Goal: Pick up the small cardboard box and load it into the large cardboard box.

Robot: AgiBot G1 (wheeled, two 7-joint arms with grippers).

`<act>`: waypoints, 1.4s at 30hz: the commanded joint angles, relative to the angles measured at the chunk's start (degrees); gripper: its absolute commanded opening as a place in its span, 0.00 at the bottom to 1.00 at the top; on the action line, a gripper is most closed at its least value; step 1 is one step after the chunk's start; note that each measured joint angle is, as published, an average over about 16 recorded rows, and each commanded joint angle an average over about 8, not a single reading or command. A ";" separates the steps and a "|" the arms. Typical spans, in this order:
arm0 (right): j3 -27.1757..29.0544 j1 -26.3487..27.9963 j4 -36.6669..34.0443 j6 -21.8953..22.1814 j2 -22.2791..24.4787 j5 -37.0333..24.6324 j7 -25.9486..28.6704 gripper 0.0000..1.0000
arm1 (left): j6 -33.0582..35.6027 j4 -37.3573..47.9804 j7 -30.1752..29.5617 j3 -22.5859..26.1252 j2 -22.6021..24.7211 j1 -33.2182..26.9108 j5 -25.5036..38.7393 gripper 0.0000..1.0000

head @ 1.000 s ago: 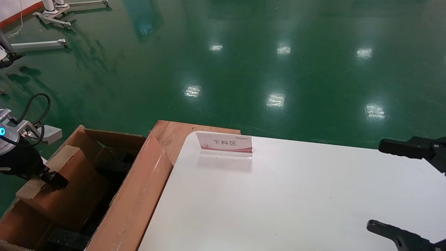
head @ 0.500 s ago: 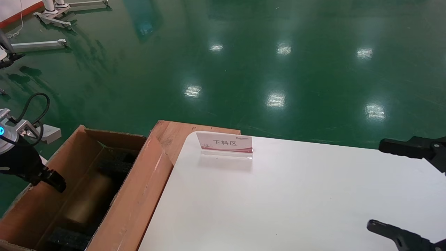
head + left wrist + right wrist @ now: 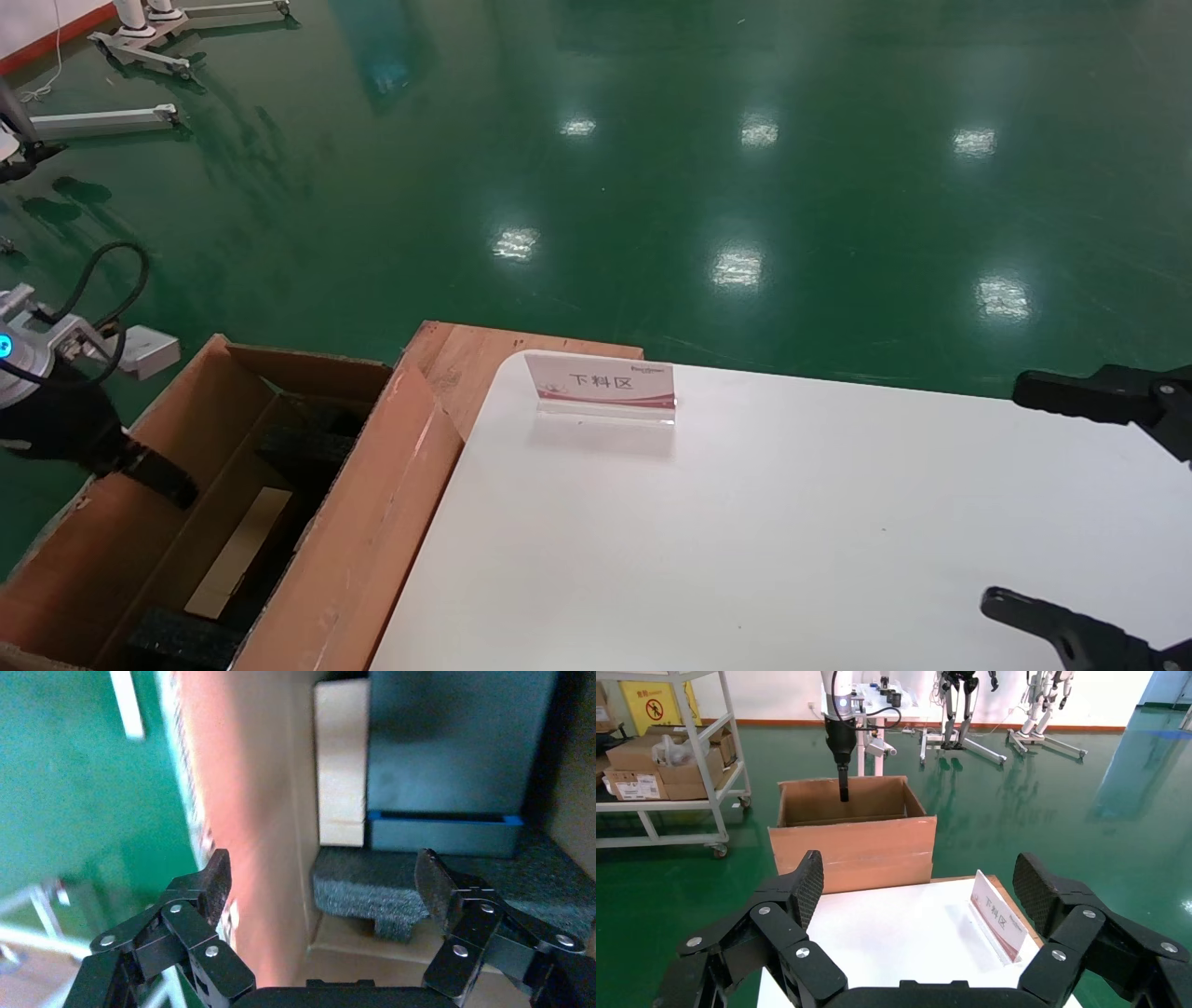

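Note:
The large cardboard box (image 3: 368, 522) stands open on the floor left of the table, with black foam blocks (image 3: 182, 638) inside. The small cardboard box (image 3: 237, 552) lies down in it, showing as a pale tan strip; it also shows in the left wrist view (image 3: 342, 762) beside a dark blue-grey block (image 3: 450, 741) and foam (image 3: 372, 890). My left gripper (image 3: 160, 477) hangs over the big box's outer wall, open and empty, as the left wrist view (image 3: 322, 864) shows. My right gripper (image 3: 1006, 496) is open and empty at the table's right edge.
A white table (image 3: 745, 531) carries a sign stand (image 3: 601, 384). A wooden board edge (image 3: 456, 359) sits between the table and the box. In the right wrist view the large box (image 3: 852, 846) stands beyond the table, with a shelf cart (image 3: 659, 762) and robot stands behind.
My left gripper held the small box over the big box, let it go, and the box dropped to the bottom. The gripper has shifted slightly. The right arm has not moved.

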 commanded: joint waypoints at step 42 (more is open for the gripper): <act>-0.10 0.05 -0.08 0.02 0.03 0.02 -0.08 1.00 | 9.39 -23.92 28.96 -40.74 -13.17 4.12 -13.47 1.00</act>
